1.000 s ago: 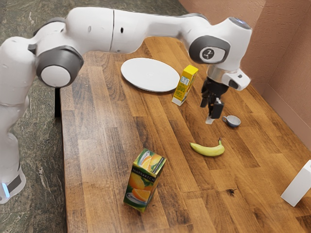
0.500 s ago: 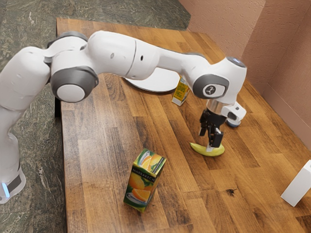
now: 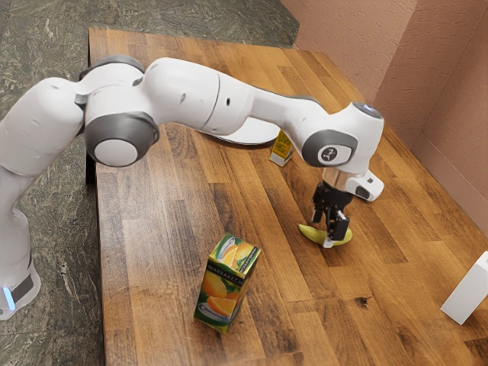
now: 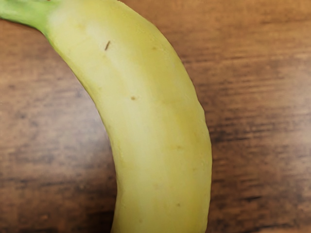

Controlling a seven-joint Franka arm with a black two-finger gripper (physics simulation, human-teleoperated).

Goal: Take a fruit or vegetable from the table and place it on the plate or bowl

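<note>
Wooden table [image 3: 191,229], banana [image 4: 150,121] lying flat on it, my gripper [image 3: 333,232] down at the fruit; whether it has hold I cannot tell. Lifting and carrying to the plate [image 3: 255,136] remain.

Banana [image 3: 309,231] on table [image 3: 168,229], beneath claw [image 3: 333,235]

We look across a plank-topped wooden table [image 3: 168,229]. A yellow banana [image 3: 311,232] lies flat on its boards, and an orange juice carton [image 3: 226,284] stands nearer us. A small yellow carton [image 3: 283,149] stands just beside a white plate [image 3: 252,133], with a white box [image 3: 467,290] at the exterior view's right edge.
</note>
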